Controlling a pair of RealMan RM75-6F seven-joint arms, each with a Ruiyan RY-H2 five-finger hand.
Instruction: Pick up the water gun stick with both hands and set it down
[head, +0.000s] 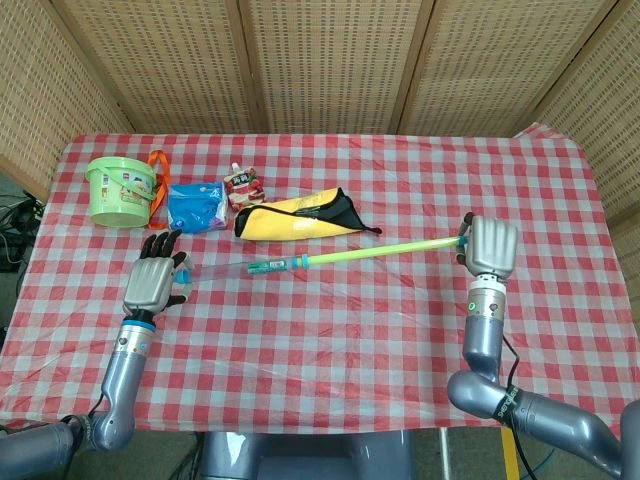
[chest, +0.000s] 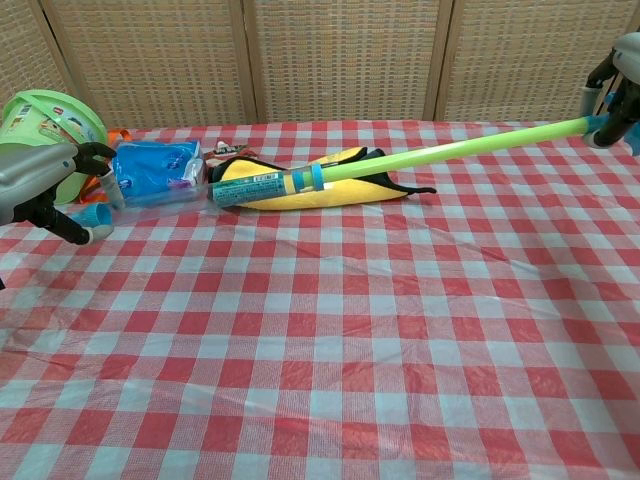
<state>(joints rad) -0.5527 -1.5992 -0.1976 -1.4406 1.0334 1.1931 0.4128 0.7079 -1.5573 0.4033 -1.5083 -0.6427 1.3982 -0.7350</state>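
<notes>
The water gun stick (head: 340, 256) (chest: 420, 158) is a long rod with a clear barrel on the left and a green plunger rod on the right. It hangs above the checked tablecloth, spanning both hands. My left hand (head: 153, 282) (chest: 45, 185) grips the clear barrel's blue end at the left. My right hand (head: 491, 247) (chest: 620, 85) holds the blue handle at the green rod's far right end.
Behind the stick lie a yellow pouch with black trim (head: 297, 216) (chest: 300, 180), a blue packet (head: 195, 206) (chest: 155, 170), a small snack pouch (head: 243, 185) and a green bucket (head: 122, 189) (chest: 45, 125). Wicker screens stand behind the table (head: 330, 340).
</notes>
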